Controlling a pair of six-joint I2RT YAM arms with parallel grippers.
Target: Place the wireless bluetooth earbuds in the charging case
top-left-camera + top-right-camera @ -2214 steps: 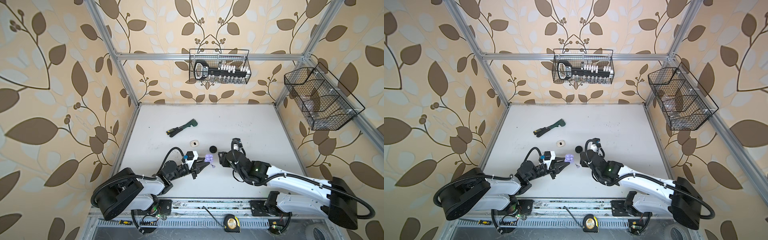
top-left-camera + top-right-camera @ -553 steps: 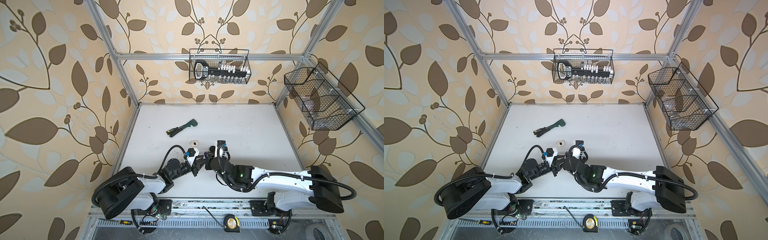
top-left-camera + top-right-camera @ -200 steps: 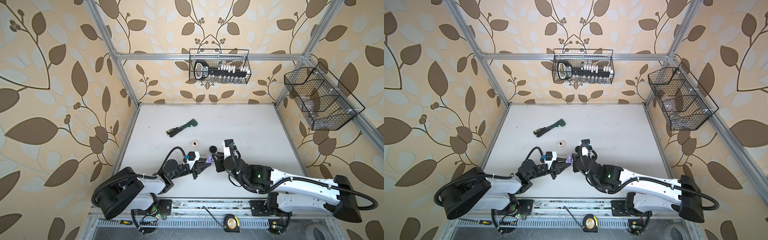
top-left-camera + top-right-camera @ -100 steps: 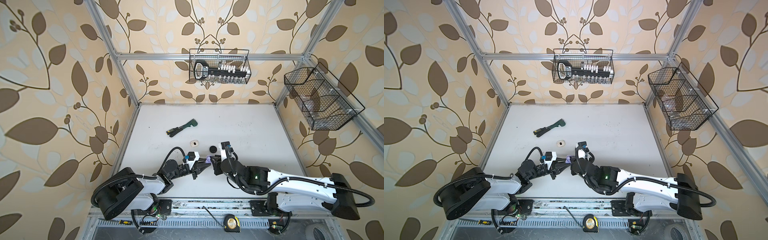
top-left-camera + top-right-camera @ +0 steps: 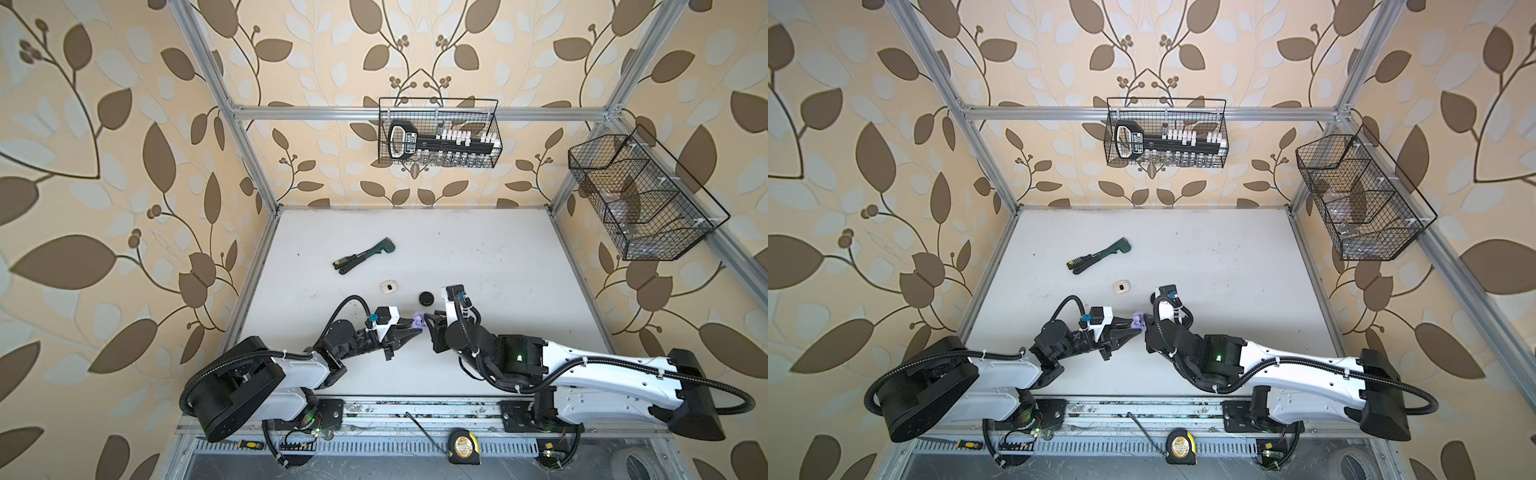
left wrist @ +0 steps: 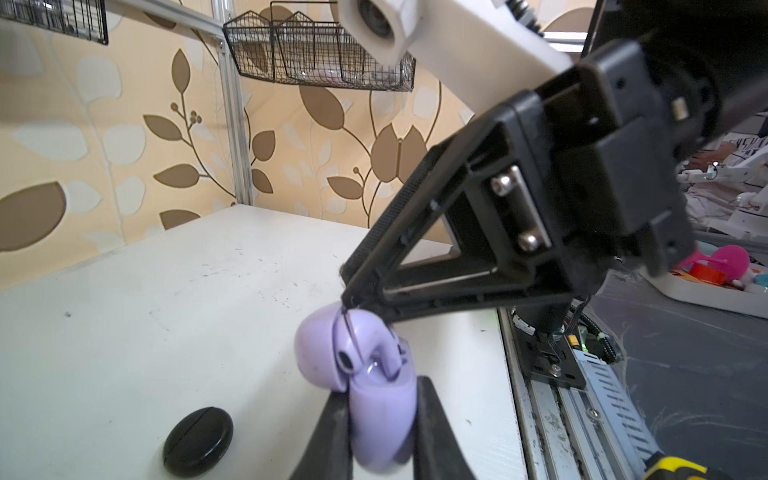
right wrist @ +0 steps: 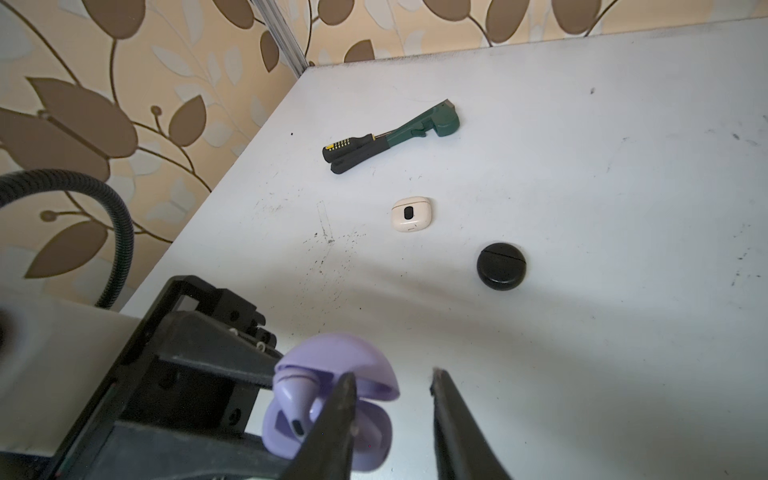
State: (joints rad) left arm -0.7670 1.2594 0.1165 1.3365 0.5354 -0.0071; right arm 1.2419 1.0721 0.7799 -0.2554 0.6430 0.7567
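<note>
Seating the lilac earbud point(image 6: 365, 345) calls for a light, straight press: it sits proud and tilted in the open lilac charging case point(image 6: 384, 424), clamped by the left gripper point(image 5: 411, 331). The jaws of the right gripper point(image 7: 390, 374) stand apart, empty, one fingertip at the bud's edge.

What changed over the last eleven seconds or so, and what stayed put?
The right arm swung left over the lilac case, then drew back a little; the right tool now stands open beside it, holding nothing. The left tool stayed shut on the case, hardly shifting. The white case and black case did not move.
</note>
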